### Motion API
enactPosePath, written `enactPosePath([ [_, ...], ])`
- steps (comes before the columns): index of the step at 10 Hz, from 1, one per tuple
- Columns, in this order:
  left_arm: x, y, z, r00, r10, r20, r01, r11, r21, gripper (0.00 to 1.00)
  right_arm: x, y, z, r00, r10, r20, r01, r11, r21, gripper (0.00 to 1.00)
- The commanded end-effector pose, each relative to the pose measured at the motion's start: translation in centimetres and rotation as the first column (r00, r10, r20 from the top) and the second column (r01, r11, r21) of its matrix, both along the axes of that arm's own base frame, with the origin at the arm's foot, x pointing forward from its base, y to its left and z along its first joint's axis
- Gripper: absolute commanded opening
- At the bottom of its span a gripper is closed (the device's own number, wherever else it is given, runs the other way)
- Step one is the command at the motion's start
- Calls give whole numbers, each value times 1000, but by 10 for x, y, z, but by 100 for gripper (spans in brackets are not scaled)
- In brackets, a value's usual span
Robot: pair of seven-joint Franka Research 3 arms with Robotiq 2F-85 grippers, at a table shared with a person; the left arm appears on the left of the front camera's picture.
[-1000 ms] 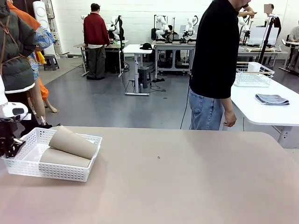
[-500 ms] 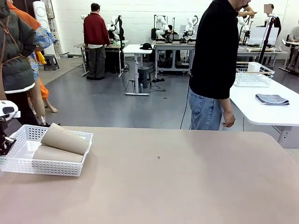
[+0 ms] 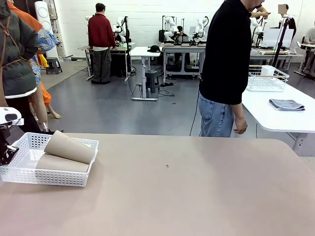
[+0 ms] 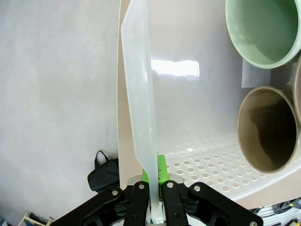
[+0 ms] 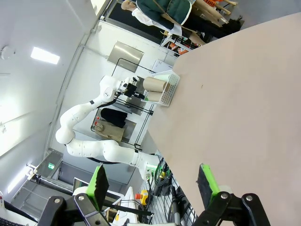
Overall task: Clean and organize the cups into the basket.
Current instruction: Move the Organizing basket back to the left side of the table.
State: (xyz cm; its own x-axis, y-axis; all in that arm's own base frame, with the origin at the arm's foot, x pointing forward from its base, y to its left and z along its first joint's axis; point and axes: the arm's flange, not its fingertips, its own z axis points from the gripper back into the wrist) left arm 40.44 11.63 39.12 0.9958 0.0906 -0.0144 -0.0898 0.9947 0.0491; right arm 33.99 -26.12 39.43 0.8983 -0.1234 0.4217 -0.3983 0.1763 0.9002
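The white lattice basket point(image 3: 49, 177) sits at the table's left edge. Two tan cups point(image 3: 69, 146) point(image 3: 61, 163) lie in it on their sides, one on top of the other. My left gripper point(image 3: 5, 153) is at the basket's left end, shut on its end wall. In the left wrist view that gripper point(image 4: 154, 176) pinches the thin white wall point(image 4: 138, 94). The open mouths of a mint green cup point(image 4: 263, 33) and a tan cup point(image 4: 268, 129) face me inside. My right gripper point(image 5: 153, 183) hangs open above the table, holding nothing, far from the basket point(image 5: 167, 89).
A person in a black shirt point(image 3: 226, 69) stands at the table's far side, hands down. A white side table at the right holds a wire basket point(image 3: 266, 78) and a folded cloth point(image 3: 286, 104). The tan tabletop point(image 3: 197, 187) stretches middle to right.
The basket was farther right a second ago. It has moved left with my left gripper and still lies flat on the table. The cups stayed inside.
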Motion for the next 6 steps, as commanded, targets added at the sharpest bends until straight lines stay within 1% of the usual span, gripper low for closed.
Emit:
enactPosePath([
  [1,0,0,0,1000,0,0,0,1000,0,5,2,1,1,1000,-4,3,4,1000,-10,100],
  [3,1,3,-1,996,-86,32,86,996,11,5,2,1,1,1000,-4,3,4,1000,-10,100],
  [4,1,6,-3,992,-118,42,116,992,43,5,2,1,1,1000,-4,3,4,1000,-10,100],
  [6,11,14,-9,992,-121,34,119,992,46,5,2,1,1,1000,-4,3,4,1000,-10,100],
])
